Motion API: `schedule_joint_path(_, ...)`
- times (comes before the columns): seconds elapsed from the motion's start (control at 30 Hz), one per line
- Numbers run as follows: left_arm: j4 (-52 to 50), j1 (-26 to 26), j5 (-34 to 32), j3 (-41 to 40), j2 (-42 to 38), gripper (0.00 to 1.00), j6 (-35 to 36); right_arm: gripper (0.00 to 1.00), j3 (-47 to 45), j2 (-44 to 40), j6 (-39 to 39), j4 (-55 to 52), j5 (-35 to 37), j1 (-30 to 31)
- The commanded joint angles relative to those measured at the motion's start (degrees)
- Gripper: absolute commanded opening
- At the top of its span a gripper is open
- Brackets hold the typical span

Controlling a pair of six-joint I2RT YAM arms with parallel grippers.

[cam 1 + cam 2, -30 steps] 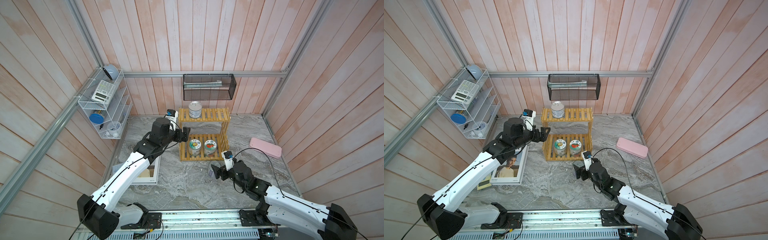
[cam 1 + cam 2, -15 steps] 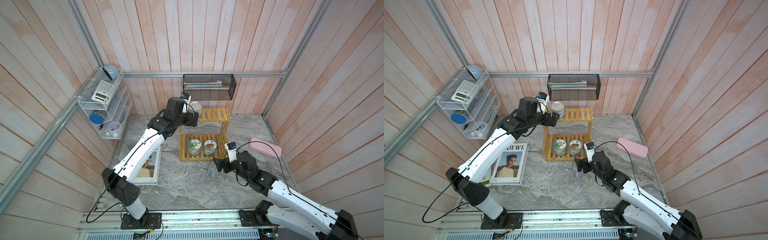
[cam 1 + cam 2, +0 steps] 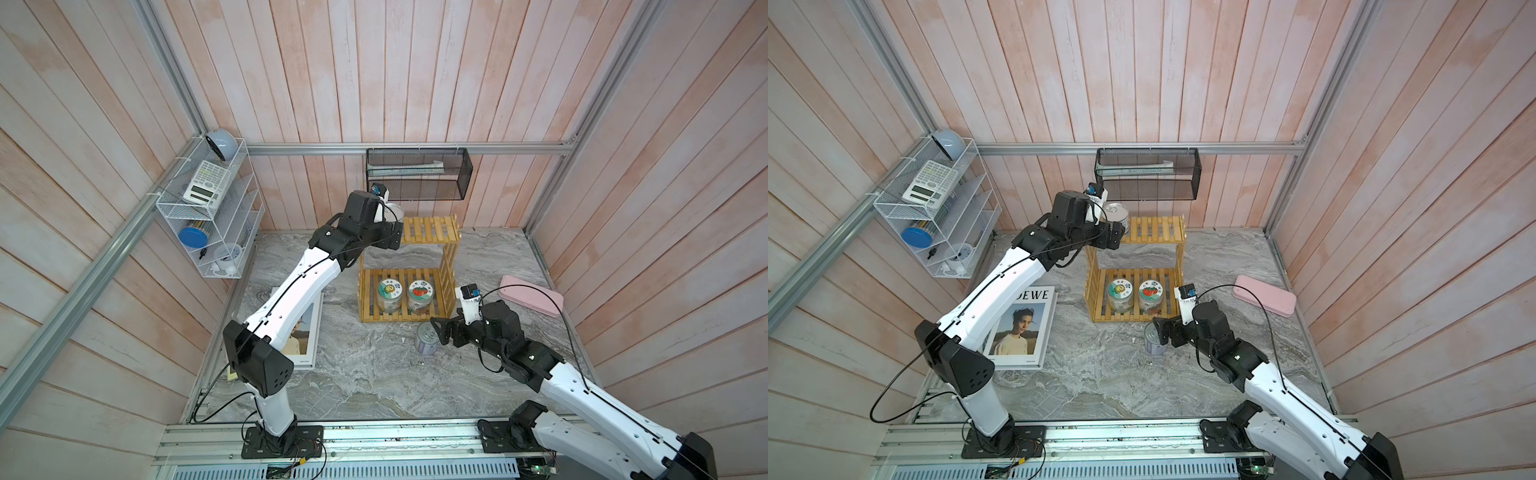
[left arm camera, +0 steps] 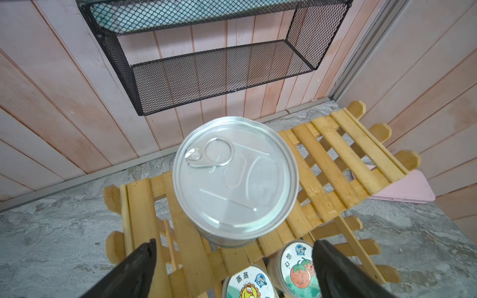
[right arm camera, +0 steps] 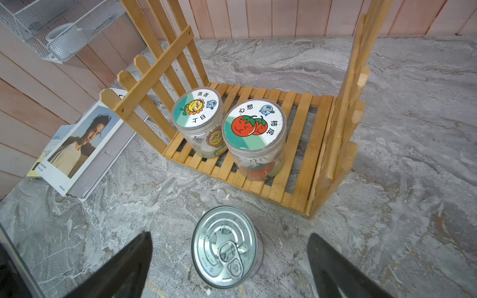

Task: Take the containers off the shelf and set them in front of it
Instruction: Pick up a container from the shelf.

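One tin (image 5: 227,247) stands on the surface (image 5: 387,154) in front of the shelf (image 5: 304,154), your right pincer (image 5: 229,235) wide and empty just beside it. The other tin (image 4: 235,178) waits on the top tier; your left pincer (image 4: 233,247), wide, has climbed to it. The sunflower jar (image 5: 196,113) and tomato jar (image 5: 254,123) remain below.

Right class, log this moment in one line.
left gripper open, facing top-tier tin | right gripper open by front tin | sunflower jar, tomato jar on shelf
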Motion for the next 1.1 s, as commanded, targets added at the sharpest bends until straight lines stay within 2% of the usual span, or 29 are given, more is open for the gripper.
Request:
schedule_joint_path(0.0, 1.55, -0.14, -1.75, 2.93, 2.03, 1.00, 0.88, 0.98, 1.40, -0.65, 0.39, -1.38, -1.28, -0.69)
schedule_joint_path(0.47, 2.53, 0.11, -1.88, 10.51, 9.12, 1.00, 0.30, 0.98, 1.42, -1.04, 0.62, -2.08, -1.86, -2.54)
schedule_joint_path(0.6, 2.53, 0.11, -2.37, 10.23, 9.52, 1.00, -0.06, 0.98, 1.49, -1.03, 0.66, -2.16, -2.21, -2.96)
schedule_joint_path(0.8, 2.85, 0.46, -3.00, 9.39, 9.21, 0.91, -0.19, 0.98, 1.47, -0.73, 0.76, -2.17, -2.43, -3.33)
schedule_joint_path(0.97, 2.98, 0.94, -2.30, 8.92, 9.17, 0.75, -0.76, 0.98, 1.51, -0.72, 0.99, -2.09, -2.34, -3.51)
schedule_joint_path(1.07, 3.40, 0.90, -2.21, 8.48, 8.96, 0.73, -0.84, 0.98, 1.37, -0.88, 1.14, -2.15, -2.30, -3.64)
